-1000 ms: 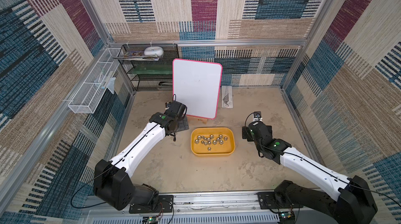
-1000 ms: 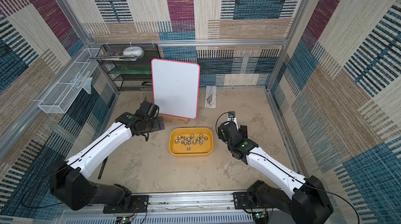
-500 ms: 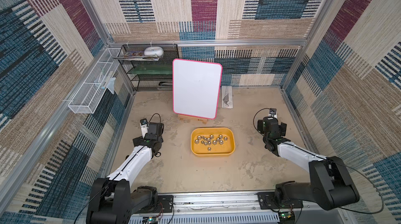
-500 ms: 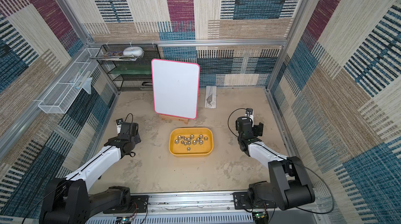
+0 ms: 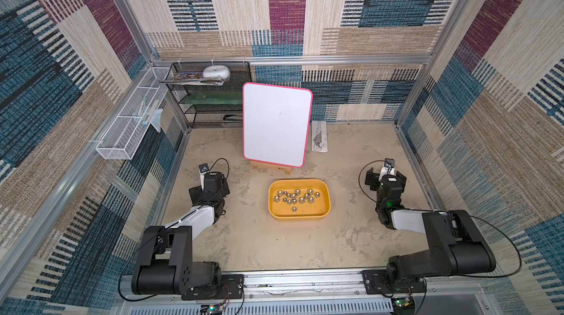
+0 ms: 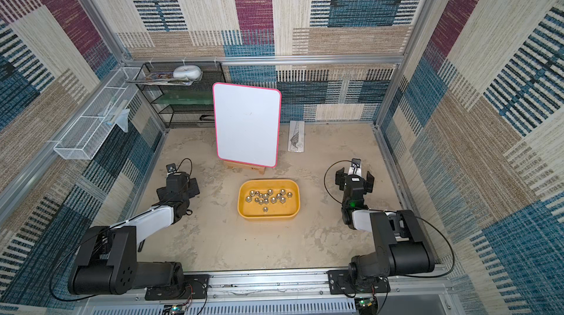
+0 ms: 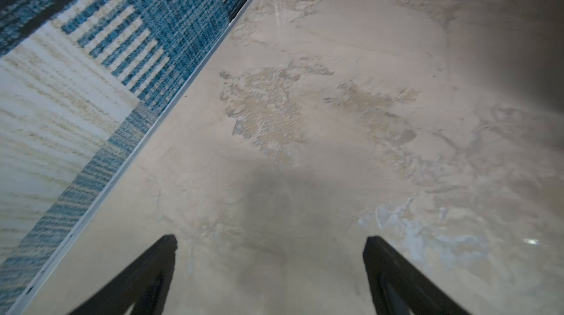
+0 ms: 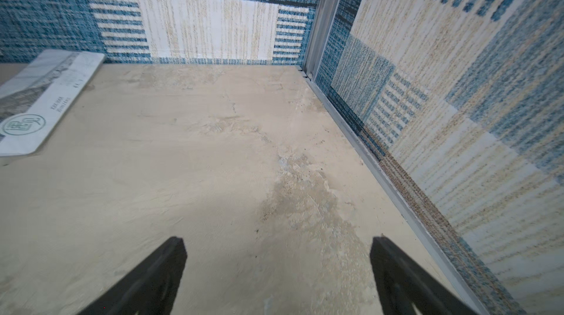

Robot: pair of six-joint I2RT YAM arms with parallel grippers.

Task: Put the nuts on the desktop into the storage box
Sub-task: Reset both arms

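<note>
The nuts [image 5: 294,198] lie clustered inside the storage box [image 5: 299,216] on the counter [image 5: 259,243]. The left claw [image 7: 270,238] and right claw [image 8: 277,239] flank the box, both spread apart and empty.

whiteboard [image 5: 276,124] behind storage box [image 5: 299,215], sides open

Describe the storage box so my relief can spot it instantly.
Find the pink-edged white board standing upright on the desktop. Just in front of it lies the storage box, a shallow tray with rounded corners. It is the only mustard-yellow thing and holds the silver nuts.
</note>
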